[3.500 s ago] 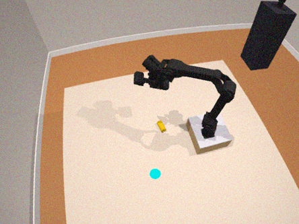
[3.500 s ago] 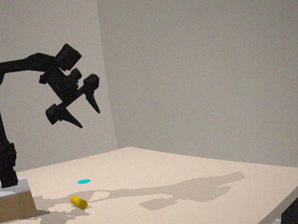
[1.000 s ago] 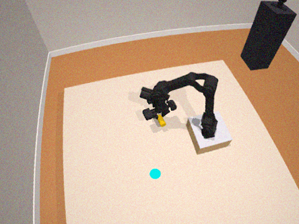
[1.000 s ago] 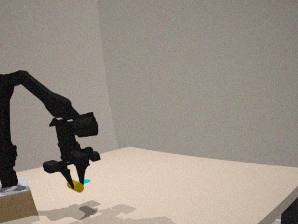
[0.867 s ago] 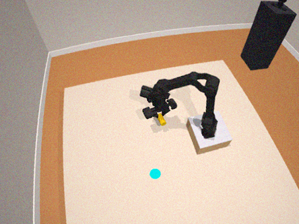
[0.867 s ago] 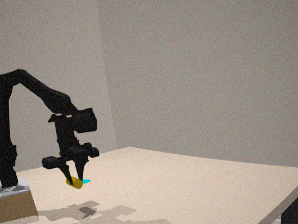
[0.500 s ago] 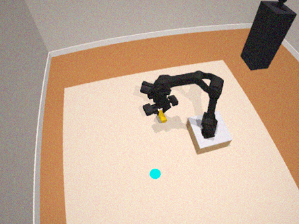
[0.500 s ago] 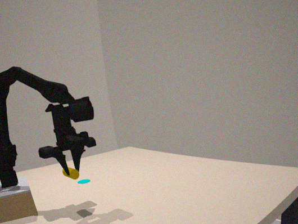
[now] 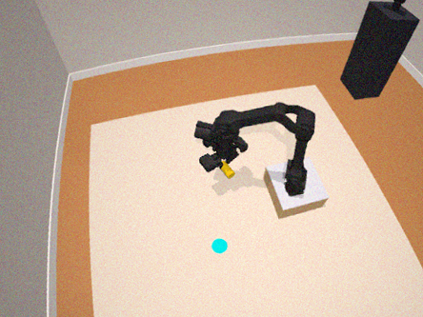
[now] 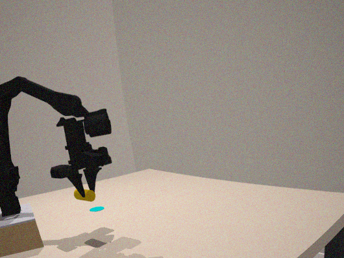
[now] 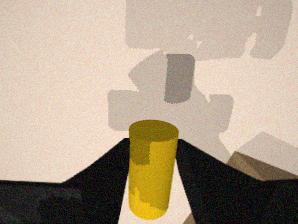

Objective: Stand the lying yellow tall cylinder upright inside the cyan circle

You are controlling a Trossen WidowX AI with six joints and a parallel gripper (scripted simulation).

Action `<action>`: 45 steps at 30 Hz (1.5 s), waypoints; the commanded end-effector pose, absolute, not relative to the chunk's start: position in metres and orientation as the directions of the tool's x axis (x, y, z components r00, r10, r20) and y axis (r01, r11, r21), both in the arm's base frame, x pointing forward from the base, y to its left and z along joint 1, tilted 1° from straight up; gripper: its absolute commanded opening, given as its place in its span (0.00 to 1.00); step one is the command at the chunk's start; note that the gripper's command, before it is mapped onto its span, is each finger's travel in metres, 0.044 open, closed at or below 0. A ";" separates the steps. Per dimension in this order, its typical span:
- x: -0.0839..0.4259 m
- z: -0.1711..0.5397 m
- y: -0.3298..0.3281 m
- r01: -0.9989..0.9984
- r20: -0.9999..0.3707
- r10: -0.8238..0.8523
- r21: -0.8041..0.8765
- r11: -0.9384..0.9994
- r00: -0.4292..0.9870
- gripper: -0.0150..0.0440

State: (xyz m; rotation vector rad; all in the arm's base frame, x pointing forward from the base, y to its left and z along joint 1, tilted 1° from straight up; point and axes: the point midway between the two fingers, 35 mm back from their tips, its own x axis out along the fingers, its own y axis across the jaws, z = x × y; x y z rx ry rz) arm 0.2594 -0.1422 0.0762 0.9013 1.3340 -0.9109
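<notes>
The yellow tall cylinder [image 9: 228,170] [image 10: 89,196] [image 11: 156,175] is held in the air above the table, lying nearly level, with its shadow apart from it on the table top. My gripper [image 10: 88,194] [image 11: 152,144] is shut on the cylinder, one finger on each side of it, and points down. In the top view the arm hides part of the cylinder and the fingertips. The cyan circle [image 9: 219,246] [image 10: 97,209] lies flat on the table with nothing on it, some way from the gripper. It is not in the wrist view.
The arm's base stands on a white-topped block [image 9: 276,200] [image 10: 19,238] on the pale table top [image 9: 170,300] [image 10: 227,220]. A tall black box [image 9: 378,48] with a black jointed thing on top stands beyond the table, at the upper right of the top view.
</notes>
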 end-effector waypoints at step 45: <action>0.312 0.084 -0.063 0.375 -0.999 -0.009 0.004 0.927 0.034 0.43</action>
